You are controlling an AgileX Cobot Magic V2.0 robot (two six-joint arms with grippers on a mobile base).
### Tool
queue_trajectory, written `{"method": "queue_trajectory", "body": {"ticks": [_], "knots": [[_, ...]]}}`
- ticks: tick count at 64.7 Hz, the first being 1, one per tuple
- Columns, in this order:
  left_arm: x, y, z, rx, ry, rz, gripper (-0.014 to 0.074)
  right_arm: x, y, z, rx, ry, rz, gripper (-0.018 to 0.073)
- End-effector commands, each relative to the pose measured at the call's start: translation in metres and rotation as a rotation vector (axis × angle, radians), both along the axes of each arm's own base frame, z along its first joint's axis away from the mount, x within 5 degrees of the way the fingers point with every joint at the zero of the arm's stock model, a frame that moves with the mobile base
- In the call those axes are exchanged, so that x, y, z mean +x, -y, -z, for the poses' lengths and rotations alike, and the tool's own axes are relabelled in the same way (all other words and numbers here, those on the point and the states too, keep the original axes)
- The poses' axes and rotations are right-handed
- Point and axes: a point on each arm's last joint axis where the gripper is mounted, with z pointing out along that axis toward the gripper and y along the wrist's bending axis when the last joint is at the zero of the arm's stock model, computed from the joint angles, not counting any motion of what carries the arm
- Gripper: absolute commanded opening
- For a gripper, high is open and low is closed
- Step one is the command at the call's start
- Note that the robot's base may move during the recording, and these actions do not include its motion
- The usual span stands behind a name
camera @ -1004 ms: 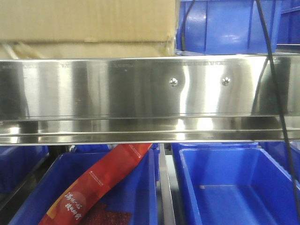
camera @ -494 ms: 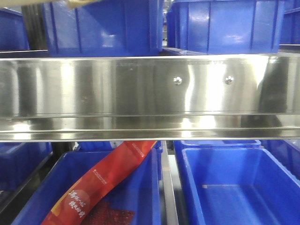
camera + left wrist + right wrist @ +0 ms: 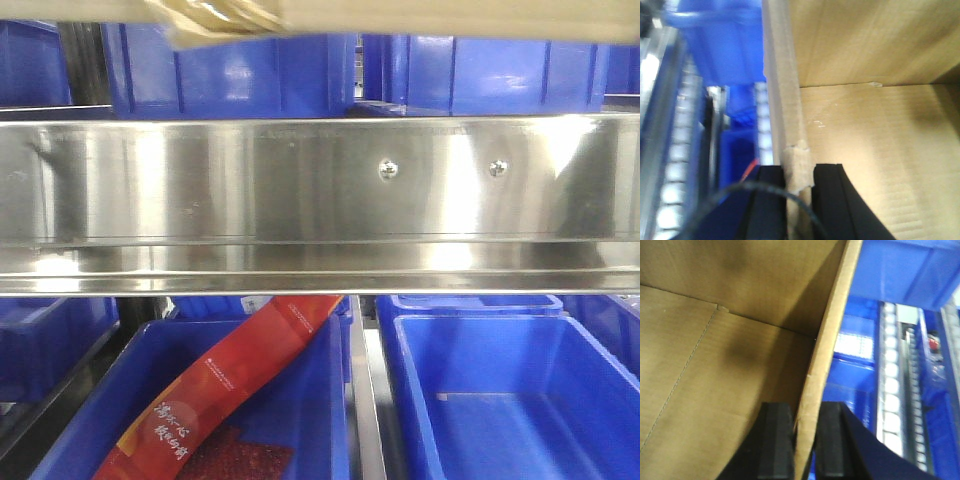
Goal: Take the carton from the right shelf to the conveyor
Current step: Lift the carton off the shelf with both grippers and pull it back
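The carton is an open brown cardboard box. Only its bottom edge shows at the top of the front view, lifted above the steel shelf rail. In the left wrist view my left gripper is shut on the carton's left wall, one finger outside and one inside. In the right wrist view my right gripper is shut on the carton's right wall the same way. The carton's inner floor shows in both wrist views. The conveyor's white rollers are visible in both wrist views.
Blue bins stand on the shelf behind the rail. Below it, a blue bin holds a red packet, and another blue bin sits to its right. Roller tracks and blue bins lie under the carton.
The carton has risen from in front of the left shelf bin to the top edge of the front view, uncovering the blue bins behind it. The dark cable at right is gone from view.
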Motion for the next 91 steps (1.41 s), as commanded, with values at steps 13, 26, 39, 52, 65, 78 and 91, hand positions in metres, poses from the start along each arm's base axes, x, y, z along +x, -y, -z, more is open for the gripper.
{"method": "queue_trajectory", "body": {"ticks": [13,26,39,52,65,78,91], "knots": [[-0.002,0.023,0.015,-0.071,-0.035,0.094,-0.0016,-0.007,-0.002,-0.007,0.048,0.046,-0.050,-0.0064],[-0.002,0.023,0.015,-0.071,-0.035,0.094,-0.0016,-0.007,-0.002,-0.007,0.049,0.045,-0.051,-0.0064],[-0.002,0.023,0.015,-0.068,-0.033,0.092,-0.0016,-0.007,-0.002,-0.007,0.049,0.045,-0.051,-0.0064],[-0.002,0.022,0.015,-0.065,-0.032,0.090,-0.0016,-0.007,-0.002,-0.007,0.049,0.045,-0.051,-0.0064],[-0.002,0.022,0.015,-0.064,-0.031,0.089,-0.0016,-0.007,-0.002,-0.007,0.049,0.045,-0.051,-0.0064],[-0.002,0.022,0.015,-0.064,-0.031,0.089,-0.0016,-0.007,-0.002,-0.007,0.049,0.045,-0.051,-0.0064],[-0.002,0.022,0.015,-0.064,-0.031,0.089,-0.0016,-0.007,-0.002,-0.007,0.049,0.045,-0.051,-0.0064]]}}
